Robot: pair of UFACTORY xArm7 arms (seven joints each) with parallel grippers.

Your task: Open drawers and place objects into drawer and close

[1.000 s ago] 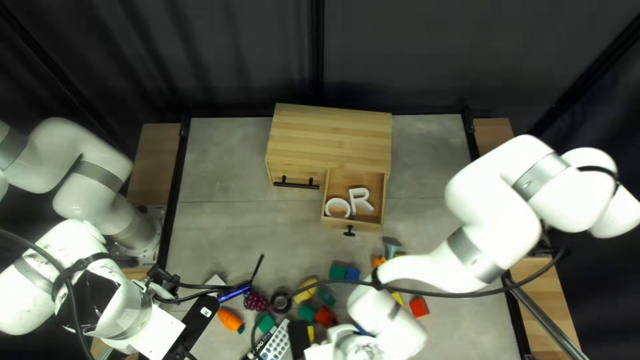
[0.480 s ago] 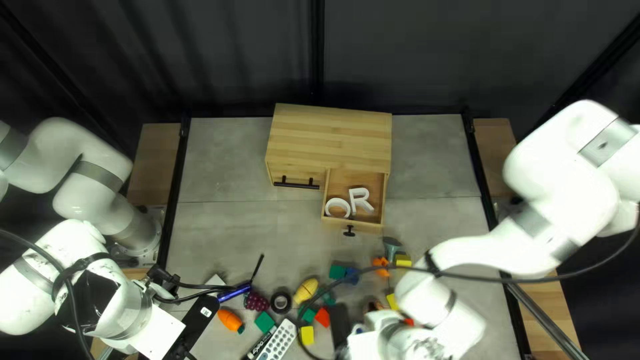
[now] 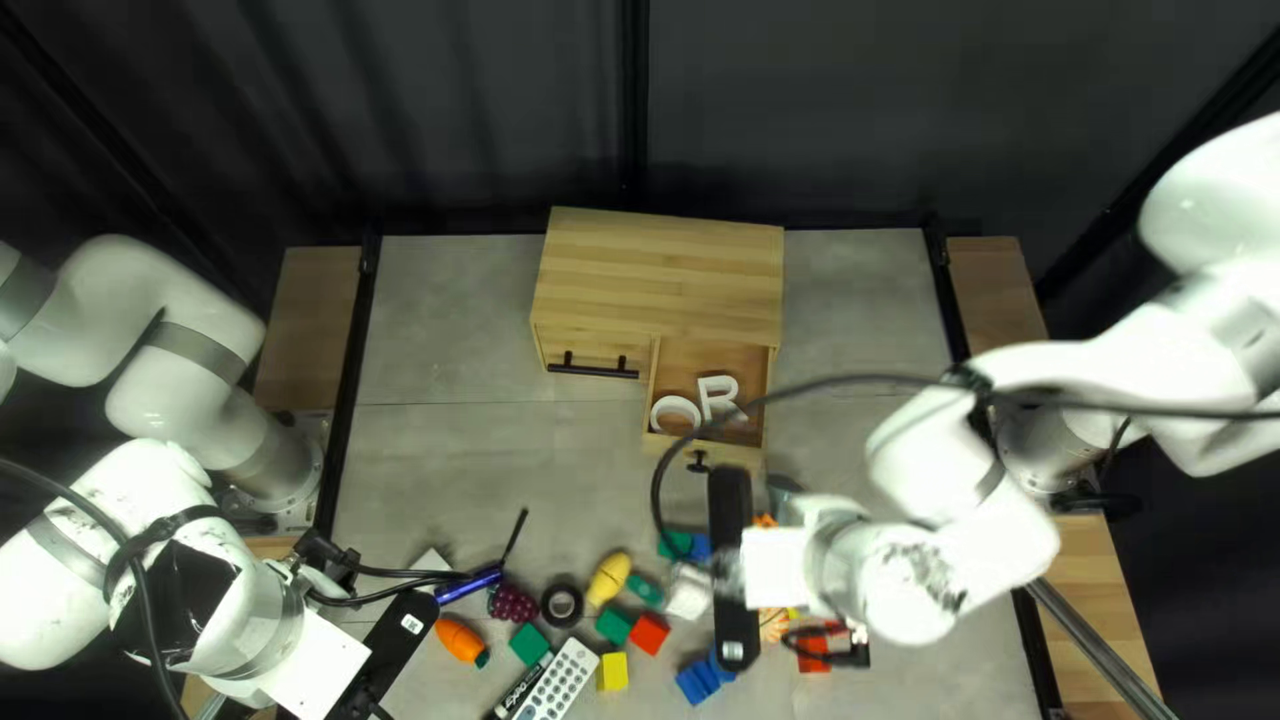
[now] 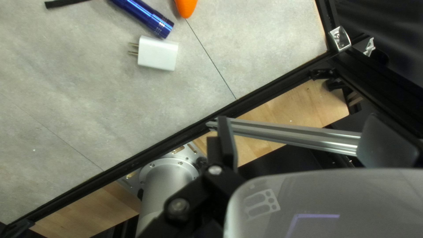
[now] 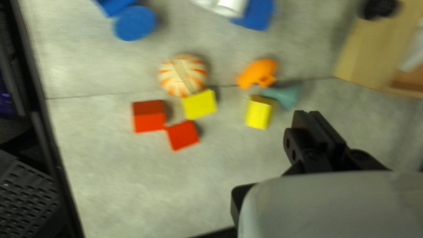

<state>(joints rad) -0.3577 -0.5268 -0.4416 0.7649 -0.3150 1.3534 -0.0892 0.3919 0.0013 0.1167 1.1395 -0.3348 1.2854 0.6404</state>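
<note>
The wooden drawer box (image 3: 660,270) stands at the back. Its right drawer (image 3: 752,425) is pulled out and holds white letters O (image 3: 675,414) and R (image 3: 718,397); the left drawer (image 3: 592,368) is closed. My right gripper (image 3: 730,560) hovers just in front of the open drawer, above scattered toys. In the right wrist view its fingers (image 5: 309,119) are shut with nothing seen between them, beside a yellow block (image 5: 259,114) and a teal piece (image 5: 284,96). My left gripper (image 4: 300,145) is open over the table's near left corner.
Toys litter the near half: carrot (image 3: 460,640), grapes (image 3: 512,602), tape roll (image 3: 562,603), green, red, yellow and blue blocks, a remote (image 3: 555,690). A charger (image 4: 158,53) and blue flashlight (image 4: 142,13) lie ahead of the left gripper. A striped ball (image 5: 182,75) sits by red blocks (image 5: 148,115).
My right arm has swung right and lifted, carrying its gripper from the near edge up to just in front of the open drawer. More blocks now show. The left arm has not moved.
</note>
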